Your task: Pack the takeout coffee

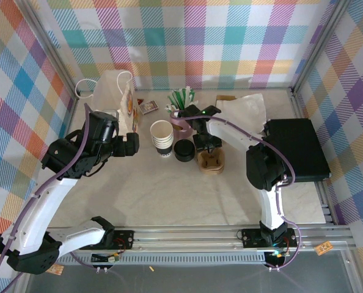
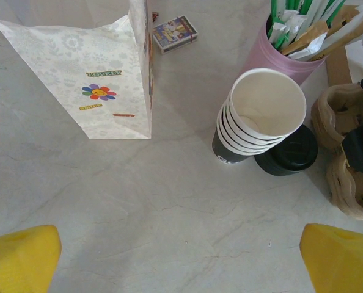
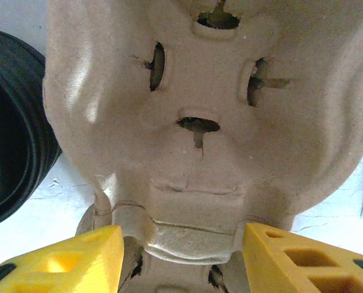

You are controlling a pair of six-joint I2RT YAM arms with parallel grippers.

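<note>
The takeout coffee is out of view. My right gripper (image 1: 207, 146) points down onto a brown pulp cup carrier (image 1: 211, 163) at mid-table. In the right wrist view its yellow fingers (image 3: 77, 259) are on either side of the raised middle tab of the carrier (image 3: 194, 91), but the gripper (image 3: 183, 250) is part open, not shut on it. My left gripper (image 1: 131, 144) hovers open over bare table beside the white paper bag (image 1: 117, 91). In the left wrist view nothing lies between the fingers of that gripper (image 2: 181, 268).
A stack of lidless paper cups (image 2: 261, 119) and a stack of black lids (image 2: 288, 152) stand just left of the carrier (image 2: 346, 189). A pink holder of sticks and straws (image 2: 279, 58), a small printed box (image 2: 175, 32) and the bag (image 2: 90, 79) sit behind. A black case (image 1: 297, 146) lies at the right.
</note>
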